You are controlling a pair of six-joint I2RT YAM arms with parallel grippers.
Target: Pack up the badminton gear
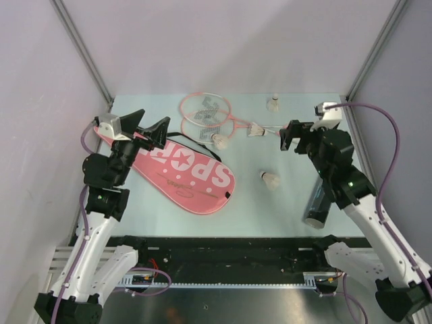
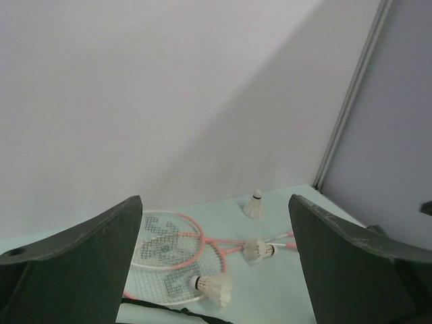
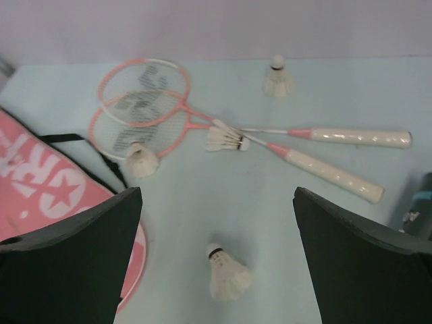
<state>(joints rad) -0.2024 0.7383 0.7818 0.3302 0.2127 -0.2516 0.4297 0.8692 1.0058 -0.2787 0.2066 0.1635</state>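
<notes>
Two pink-framed rackets (image 1: 206, 111) lie crossed at the back of the table, their white handles (image 3: 337, 172) pointing right. Several white shuttlecocks lie around them: one (image 1: 273, 104) at the back, one (image 1: 256, 129) on the shafts, one (image 1: 220, 140) by the racket heads and one (image 1: 271, 179) alone in the middle. The pink bag (image 1: 185, 172) with white lettering lies flat on the left. A dark tube (image 1: 317, 208) rests beside the right arm. My left gripper (image 1: 148, 125) hangs open above the bag's narrow end. My right gripper (image 1: 291, 135) is open above the handles; the lone shuttlecock (image 3: 228, 273) shows between its fingers.
Grey walls and metal frame posts (image 1: 84, 50) close in the table on three sides. The bag's black strap (image 3: 101, 158) trails toward the racket heads. A dark rail (image 1: 223, 246) runs along the near edge between the arm bases.
</notes>
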